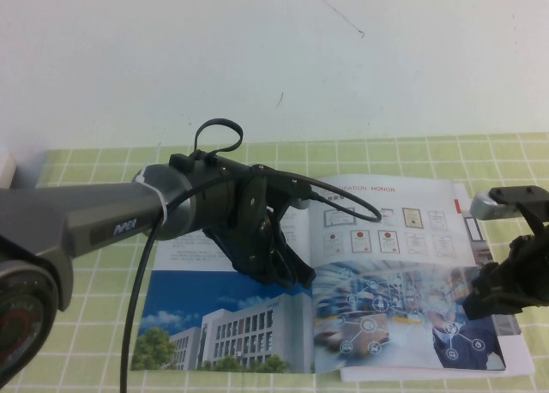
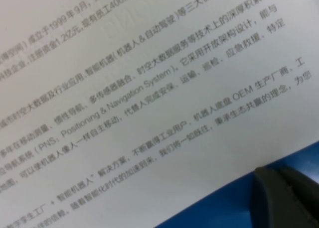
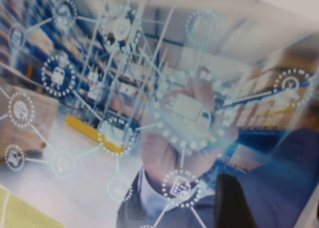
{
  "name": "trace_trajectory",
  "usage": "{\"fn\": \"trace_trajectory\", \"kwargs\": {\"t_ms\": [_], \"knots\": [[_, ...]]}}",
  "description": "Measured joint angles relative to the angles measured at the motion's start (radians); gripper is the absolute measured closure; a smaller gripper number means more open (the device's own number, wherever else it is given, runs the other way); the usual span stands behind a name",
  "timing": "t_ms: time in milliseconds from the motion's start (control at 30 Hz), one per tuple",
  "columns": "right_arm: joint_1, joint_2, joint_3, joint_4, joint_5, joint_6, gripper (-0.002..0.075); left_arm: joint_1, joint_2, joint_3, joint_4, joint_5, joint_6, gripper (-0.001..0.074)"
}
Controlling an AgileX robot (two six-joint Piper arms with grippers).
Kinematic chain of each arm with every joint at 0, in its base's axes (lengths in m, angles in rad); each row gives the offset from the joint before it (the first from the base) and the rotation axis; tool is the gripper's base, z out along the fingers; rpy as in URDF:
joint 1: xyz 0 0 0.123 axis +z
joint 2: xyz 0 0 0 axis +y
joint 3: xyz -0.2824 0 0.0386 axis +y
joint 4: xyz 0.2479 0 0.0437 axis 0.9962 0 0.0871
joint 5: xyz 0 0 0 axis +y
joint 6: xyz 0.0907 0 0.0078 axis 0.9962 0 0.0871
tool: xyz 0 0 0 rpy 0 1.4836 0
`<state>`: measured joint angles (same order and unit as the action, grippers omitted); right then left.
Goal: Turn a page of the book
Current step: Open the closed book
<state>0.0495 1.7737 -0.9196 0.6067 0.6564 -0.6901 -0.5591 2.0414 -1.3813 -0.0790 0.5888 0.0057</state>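
Book (image 1: pixel 343 307) open flat on the green-checked worktop (image 1: pixel 94 316), lower centre of frame. Page (image 1: pixel 403 273) to turn lying at lower right, free edge beside right claw (image 1: pixel 480 294); nearer than left claw (image 1: pixel 279 269) over the spine. Cannot tell either claw's opening.

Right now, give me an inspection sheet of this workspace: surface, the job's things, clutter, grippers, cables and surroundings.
Surface: green checked cloth on the table.
Job's things: book lies open and flat; page headed HONOR, with certificates, lies flat on the robot's right.
Clutter: nothing seen.
Grippers: left gripper low over the book's spine; right gripper low over the page's outer edge.
Cables: black cable hangs from the left arm; another loops over the page.
Surroundings: plain white wall behind.
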Motion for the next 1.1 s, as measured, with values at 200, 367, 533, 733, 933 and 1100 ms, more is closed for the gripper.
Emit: {"fn": "trace_trajectory", "kwargs": {"t_ms": [200, 367, 533, 733, 933, 1100], "knots": [[0.000, 0.000, 0.000, 0.005, -0.006, 0.018, 0.0372, 0.000, 0.000, 0.000, -0.002, 0.000, 0.000, 0.0738], [0.000, 0.000, 0.000, 0.007, -0.011, 0.041, 0.0376, 0.000, 0.000, 0.000, -0.002, 0.000, 0.000, 0.0738], [-0.001, 0.000, 0.000, 0.007, -0.014, 0.066, 0.0382, 0.000, 0.000, 0.000, -0.002, 0.000, 0.000, 0.0738], [-0.001, 0.000, 0.000, 0.007, -0.017, 0.094, 0.0384, 0.000, 0.000, 0.000, -0.002, -0.002, 0.000, 0.0738], [-0.001, 0.000, 0.000, 0.007, -0.019, 0.141, 0.0385, 0.000, 0.000, 0.000, -0.002, -0.002, 0.000, 0.0738], [-0.001, 0.000, 0.000, 0.007, -0.021, 0.151, 0.0399, 0.000, 0.000, 0.000, -0.002, -0.002, 0.000, 0.0738]]}}
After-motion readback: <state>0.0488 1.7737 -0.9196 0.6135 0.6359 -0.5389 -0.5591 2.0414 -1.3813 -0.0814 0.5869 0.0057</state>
